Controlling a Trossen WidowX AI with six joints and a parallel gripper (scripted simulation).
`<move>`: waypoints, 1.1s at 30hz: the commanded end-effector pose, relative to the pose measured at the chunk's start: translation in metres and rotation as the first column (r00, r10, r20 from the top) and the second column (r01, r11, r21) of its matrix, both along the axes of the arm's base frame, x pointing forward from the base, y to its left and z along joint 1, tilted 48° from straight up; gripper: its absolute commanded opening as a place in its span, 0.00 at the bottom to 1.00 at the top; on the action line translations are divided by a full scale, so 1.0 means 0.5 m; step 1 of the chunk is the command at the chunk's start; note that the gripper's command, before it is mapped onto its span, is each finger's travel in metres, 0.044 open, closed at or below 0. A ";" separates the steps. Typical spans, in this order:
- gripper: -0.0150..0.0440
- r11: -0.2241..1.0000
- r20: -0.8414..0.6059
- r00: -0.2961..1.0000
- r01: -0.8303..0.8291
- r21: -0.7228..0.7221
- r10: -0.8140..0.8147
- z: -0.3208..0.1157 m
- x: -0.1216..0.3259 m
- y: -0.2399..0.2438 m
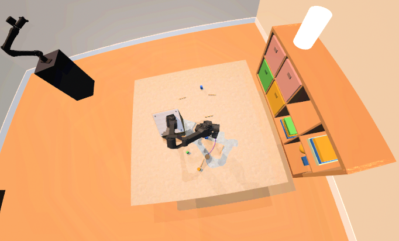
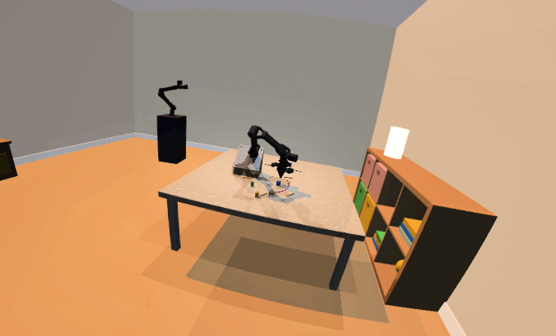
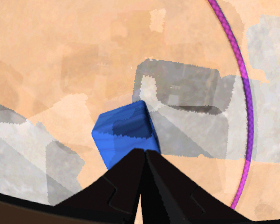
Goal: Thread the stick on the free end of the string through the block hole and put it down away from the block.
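My gripper [image 2: 280, 175] [image 3: 143, 159] is shut, its fingertips together with nothing seen between them, above the table. In the wrist view the tips overlap the near edge of a blue block [image 1: 206, 137] [image 2: 278, 183] [image 3: 123, 131]. The purple string [image 1: 214, 145] [image 3: 249, 115] curves from the round wooden button [image 1: 207, 156] [image 2: 271, 192] up to beneath the gripper, passing right of the fingers in the wrist view. The stick on its free end cannot be made out. The wooden block with the hole cannot be made out either; the arm hides part of the table.
A loose stick [image 1: 222, 149] [image 2: 290, 193] lies right of the button. Another stick [image 1: 202, 162] lies between the button and an orange cylinder [image 1: 198, 169] [image 2: 257, 194]. A green piece [image 1: 187, 152] [image 2: 252, 183] is left. Several sticks and a blue piece [image 1: 201, 87] lie farther back.
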State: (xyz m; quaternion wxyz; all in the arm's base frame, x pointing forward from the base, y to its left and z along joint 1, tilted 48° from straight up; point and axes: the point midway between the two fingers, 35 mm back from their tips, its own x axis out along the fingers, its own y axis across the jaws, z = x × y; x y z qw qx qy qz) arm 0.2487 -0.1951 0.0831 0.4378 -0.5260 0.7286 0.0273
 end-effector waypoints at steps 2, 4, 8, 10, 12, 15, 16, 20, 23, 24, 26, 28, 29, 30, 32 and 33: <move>0.25 1.000 0.000 1.000 0.000 0.000 0.000 0.000 0.000 0.000; 0.25 1.000 0.000 1.000 0.000 0.000 0.000 0.000 0.000 0.000; 0.34 1.000 0.000 1.000 0.000 0.000 0.000 0.000 0.000 0.000; 0.43 1.000 0.000 1.000 0.000 0.000 0.000 0.000 0.000 0.000; 0.52 1.000 0.000 1.000 0.000 0.000 0.000 0.000 0.000 0.000; 0.65 1.000 0.000 1.000 0.000 0.000 0.000 0.000 0.000 0.000; 0.66 1.000 0.000 1.000 0.000 0.000 0.000 0.000 0.000 0.000; 0.53 1.000 0.000 1.000 0.000 0.000 0.000 0.000 0.000 0.000; 0.39 1.000 0.000 1.000 0.000 0.000 0.000 0.000 0.000 0.000; 0.35 1.000 0.000 1.000 0.000 0.000 0.000 0.000 0.000 0.000; 0.26 1.000 0.000 1.000 0.000 0.000 0.000 0.000 0.000 0.000; 0.25 1.000 0.000 1.000 0.000 0.000 0.000 0.000 0.000 0.000; 0.25 1.000 0.000 1.000 0.000 0.000 0.000 0.000 0.000 0.000; 0.25 1.000 0.000 1.000 0.000 0.000 0.000 0.000 0.000 0.000; 0.25 1.000 0.000 1.000 0.000 0.000 0.000 0.000 0.000 0.000; 0.25 1.000 0.000 1.000 0.000 0.000 0.000 0.000 0.000 0.000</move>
